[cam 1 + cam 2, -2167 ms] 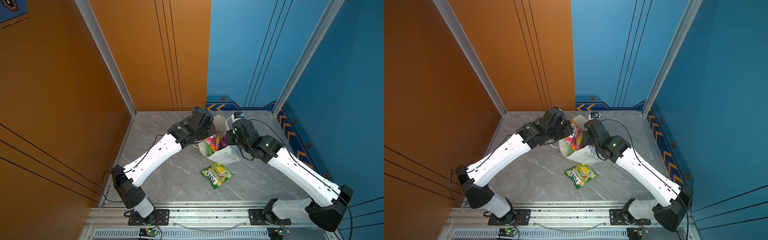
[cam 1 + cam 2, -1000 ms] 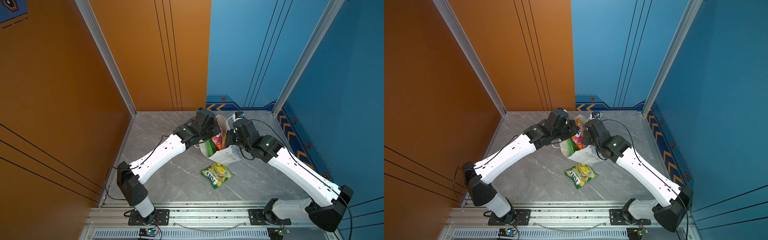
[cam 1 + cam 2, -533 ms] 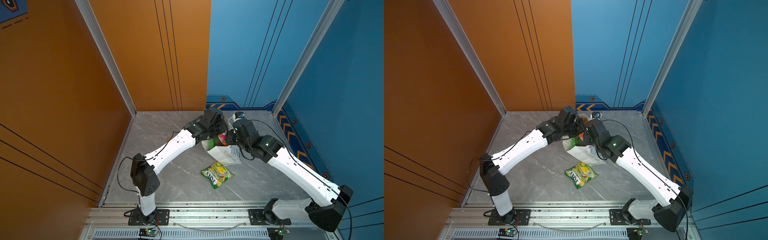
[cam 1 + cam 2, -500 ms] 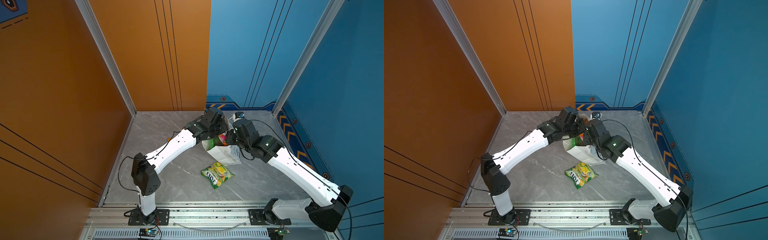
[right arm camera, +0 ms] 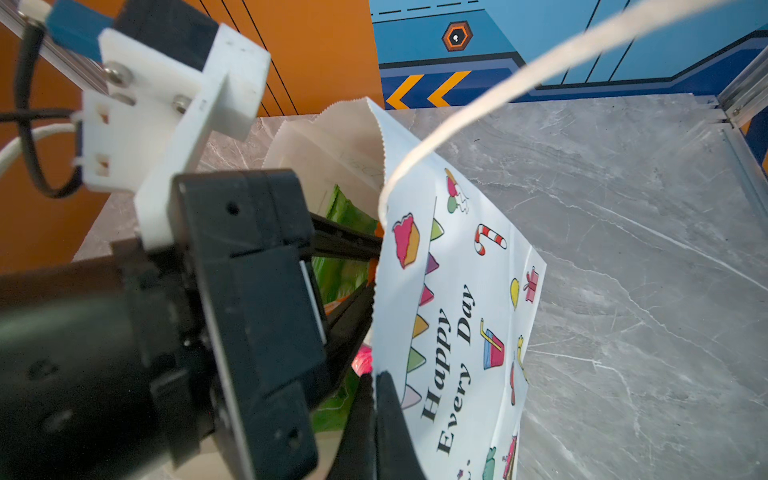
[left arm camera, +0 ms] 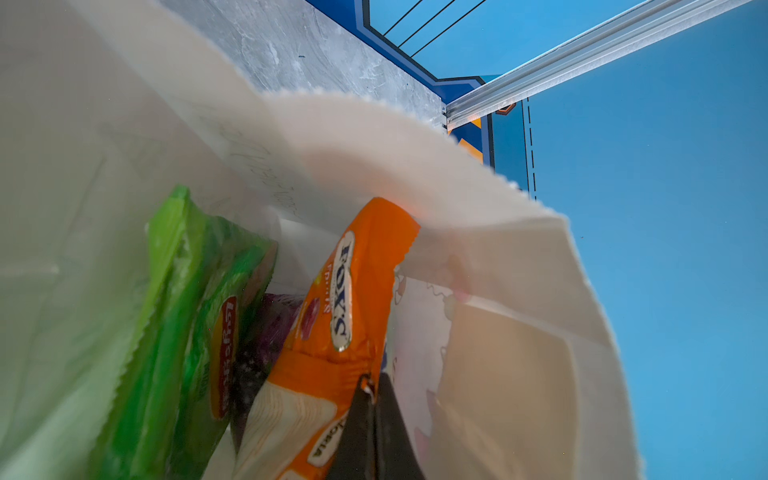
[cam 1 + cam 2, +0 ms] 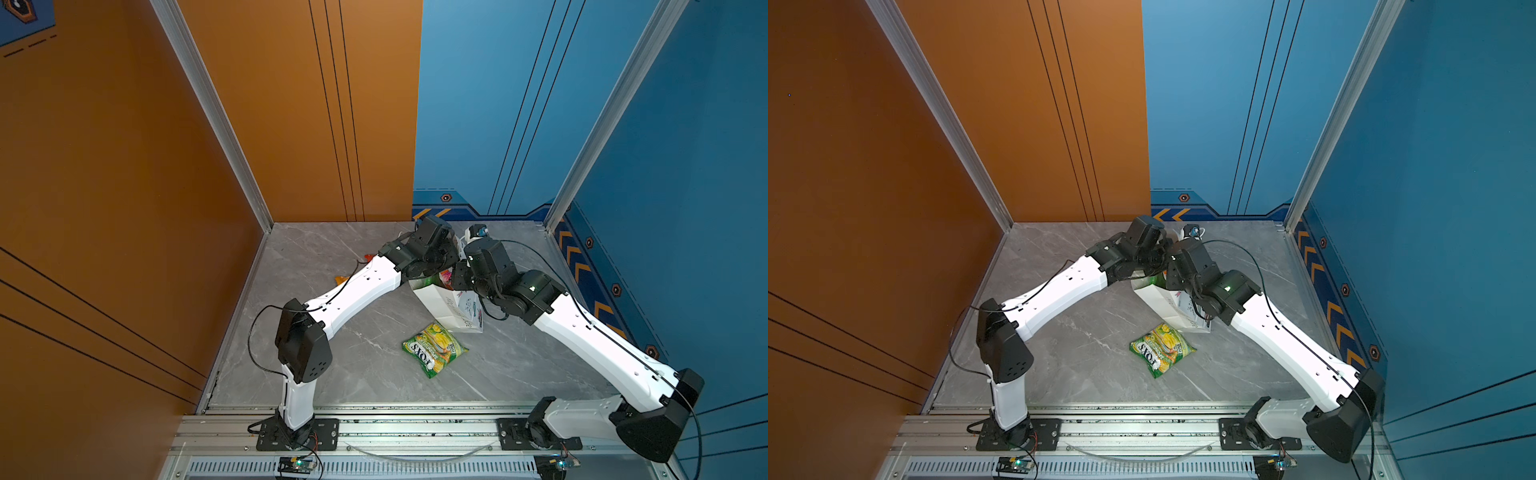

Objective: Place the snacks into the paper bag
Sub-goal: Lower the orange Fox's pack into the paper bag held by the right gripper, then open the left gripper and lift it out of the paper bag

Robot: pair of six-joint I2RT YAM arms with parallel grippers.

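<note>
The white paper bag [image 7: 449, 307] [image 7: 1167, 305] leans on the grey floor between both arms. My right gripper [image 5: 374, 382] is shut on its printed "Happy Every Day" wall [image 5: 457, 311] at the rim. My left gripper [image 6: 372, 386] is down inside the bag, shut on the edge of an orange FOX'S bag [image 6: 345, 299]. Beside it in the bag stand a green Lay's chip bag [image 6: 195, 332] and a purple packet [image 6: 270, 328]. A green FOX'S bag [image 7: 434, 349] [image 7: 1162, 350] lies flat on the floor in front of the paper bag.
Small orange packets [image 7: 343, 277] lie on the floor behind the left arm. A white cord handle [image 5: 498, 95] arcs above the bag's rim. Orange and blue walls enclose the floor on three sides. A metal rail [image 7: 415, 428] runs along the front.
The left arm has stretched farther toward the bag and carried the orange FOX'S bag deeper inside. The right gripper has kept its hold on the rim.
</note>
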